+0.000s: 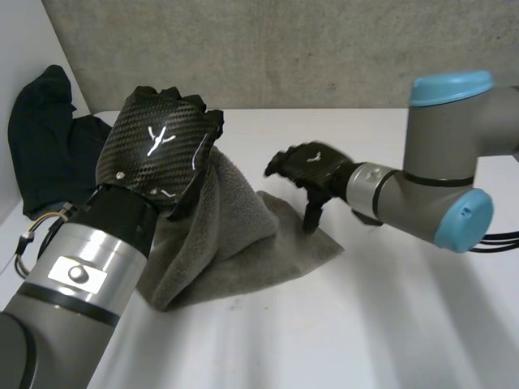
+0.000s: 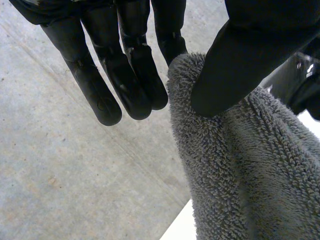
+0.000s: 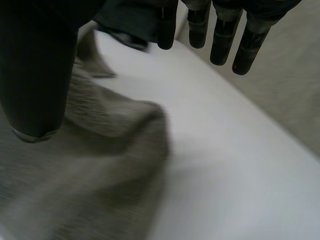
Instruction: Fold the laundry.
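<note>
**White table, one towel, fold barely begun**

Concrete wall (image 1: 284,49) backs the white table (image 1: 389,324). On it a grey towel (image 1: 227,235) lies near the middle, closer to the left edge. No finished fold shows: the cloth is bunched and partly raised, with its right corner spread flat. A heap of dark clothes (image 1: 49,138) waits at the back-left corner, so I judge most of the laundry is left to do.

The left hand (image 1: 154,142) holds the towel's upper edge off the table. In its wrist view the thumb presses the cloth against a finger, while the other fingers (image 2: 130,75) stay straight and free.

The right hand (image 1: 312,166) is over the towel's right part, spread and holding nothing. One digit points down at the cloth; I cannot tell whether it touches.
</note>
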`<state>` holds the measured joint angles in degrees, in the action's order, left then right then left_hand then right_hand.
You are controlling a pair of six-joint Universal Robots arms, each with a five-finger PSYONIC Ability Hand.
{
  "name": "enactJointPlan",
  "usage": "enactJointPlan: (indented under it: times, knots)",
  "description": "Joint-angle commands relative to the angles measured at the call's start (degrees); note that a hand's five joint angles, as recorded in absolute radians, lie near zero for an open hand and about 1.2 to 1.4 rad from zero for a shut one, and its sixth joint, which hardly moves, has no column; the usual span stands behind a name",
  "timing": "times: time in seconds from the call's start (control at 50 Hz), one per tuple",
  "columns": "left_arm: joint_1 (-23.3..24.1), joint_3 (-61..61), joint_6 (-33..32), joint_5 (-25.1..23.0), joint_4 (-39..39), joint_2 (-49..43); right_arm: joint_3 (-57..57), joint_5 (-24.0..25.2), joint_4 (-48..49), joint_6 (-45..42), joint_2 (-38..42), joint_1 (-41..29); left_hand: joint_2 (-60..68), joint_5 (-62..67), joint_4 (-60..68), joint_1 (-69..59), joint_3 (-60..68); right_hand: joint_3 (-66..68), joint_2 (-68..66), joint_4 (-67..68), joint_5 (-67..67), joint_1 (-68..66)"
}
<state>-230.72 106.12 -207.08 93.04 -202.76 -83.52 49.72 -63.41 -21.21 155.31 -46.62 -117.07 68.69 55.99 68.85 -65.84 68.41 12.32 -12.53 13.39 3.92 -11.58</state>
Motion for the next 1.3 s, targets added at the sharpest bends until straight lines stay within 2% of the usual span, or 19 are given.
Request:
enactJointPlan:
  times: [0.02,0.08,0.14,0.22,0.24,0.26,0.4,0.54,0.6,0.7,0.78,0.94,1.02,1.12,1.14,1.18,1.24,1.26,1.3]
  knots:
    - [-0.17,0.85,-0.08,0.04,0.87,0.55,-6.12,6.02,-6.82,4.74,7.76,-2.63,11.31,14.01,11.15,-14.16,11.59,-2.32,2.53,-3.39,-3.92,1.58]
    - [-0.52,0.76,0.00,0.04,0.78,0.11,-8.31,5.76,-6.65,7.97,10.74,-4.04,11.31,14.01,11.15,-14.16,11.59,-1.45,1.65,-2.51,-3.04,0.71]
    - [-0.70,0.58,0.01,0.04,0.70,-0.42,-10.51,5.32,-6.03,11.85,12.77,-4.04,11.31,14.01,11.15,-14.16,11.59,11.00,-10.80,9.94,9.41,-11.75]
    - [-0.96,-0.47,0.01,0.04,0.17,-1.65,-16.93,3.65,-4.28,19.85,16.90,-4.05,11.31,14.01,11.15,-14.16,11.59,51.83,-51.62,50.76,50.23,-52.57]
    - [-1.13,-0.99,0.01,0.04,0.08,-2.00,-20.33,1.56,-3.40,22.82,18.13,-4.04,11.31,14.01,11.15,-14.16,11.59,67.52,-67.31,66.45,65.92,-68.26]
    - [-1.57,-2.13,0.01,0.04,-0.27,-2.87,-21.76,0.41,-3.05,23.72,18.49,-4.04,11.31,14.01,11.15,-14.16,11.59,67.68,-67.47,66.61,66.08,-68.42]
    - [-6.40,-12.67,-0.70,0.04,-5.54,-10.34,-39.05,-13.38,2.21,22.68,16.75,-3.96,11.31,14.01,11.15,-14.16,11.59,67.68,-67.47,66.61,66.08,-68.42]
    - [-12.47,-31.13,-3.86,0.04,-9.23,-18.26,-40.32,-15.51,11.89,18.37,7.43,-4.13,11.31,14.01,11.15,-14.16,11.59,67.68,-67.47,66.61,66.08,-68.42]
    - [-12.30,-35.45,-3.60,0.21,-10.11,-19.32,-34.88,-15.25,14.79,16.79,2.77,-4.22,11.31,14.01,11.15,-14.16,11.59,67.68,-67.47,66.61,66.08,-68.42]
    - [-11.86,-33.53,-3.25,0.39,-11.08,-19.14,-19.53,-16.39,17.51,10.30,-5.04,-3.70,11.31,14.01,11.15,-14.16,11.59,67.68,-67.47,66.61,66.08,-68.42]
    - [-9.84,-25.01,-3.42,0.12,-10.91,-17.82,-7.32,-16.13,18.49,2.66,-10.41,-3.43,11.31,14.01,11.15,-14.16,11.59,67.68,-67.47,66.61,66.08,-68.42]
    - [-3.25,-5.76,-3.95,0.39,-10.29,-17.03,17.99,-16.57,15.78,-15.44,-14.46,-2.99,11.31,14.01,11.15,-14.16,11.59,67.68,-67.47,66.61,66.08,-68.42]
    - [-1.40,0.84,-3.60,0.47,-7.14,-17.47,28.99,-17.09,11.83,-25.37,-16.48,-2.82,11.31,14.01,11.15,-14.16,11.59,67.68,-67.47,66.61,66.08,-68.42]
    - [4.38,3.13,-3.07,0.56,-0.03,-17.91,37.02,-18.06,6.19,-32.78,-17.10,-2.46,7.50,10.21,7.35,-10.35,7.78,67.68,-67.47,66.61,66.08,-68.42]
    - [5.10,3.04,-2.98,0.56,0.95,-18.00,37.46,-18.32,5.49,-33.22,-17.45,-2.46,3.46,6.17,3.31,-6.32,3.75,61.74,-61.53,60.67,60.15,-62.48]
    - [6.07,2.78,-2.98,0.48,3.06,-18.09,37.73,-18.33,4.61,-32.88,-19.11,-2.37,-5.11,-2.40,-5.26,2.26,-4.83,30.75,-30.54,29.68,29.15,-31.49]
    - [6.69,2.17,-2.98,0.47,7.01,-17.56,37.29,-18.24,6.18,-30.95,-21.40,-2.02,-32.33,-29.62,-32.48,29.48,-32.04,16.31,-16.10,15.24,14.71,-17.05]
    - [6.69,1.99,-3.07,0.47,8.07,-17.38,36.60,-18.24,8.19,-28.68,-22.98,-1.50,-38.40,-35.69,-38.55,35.55,-38.12,6.11,-5.90,5.04,4.51,-6.85]
    - [6.51,1.03,-3.07,0.65,10.62,-16.94,35.80,-18.06,10.39,-25.95,-24.48,-0.54,-47.36,-44.65,-47.51,44.50,-47.07,0.97,-0.77,-0.09,-0.62,-1.72]
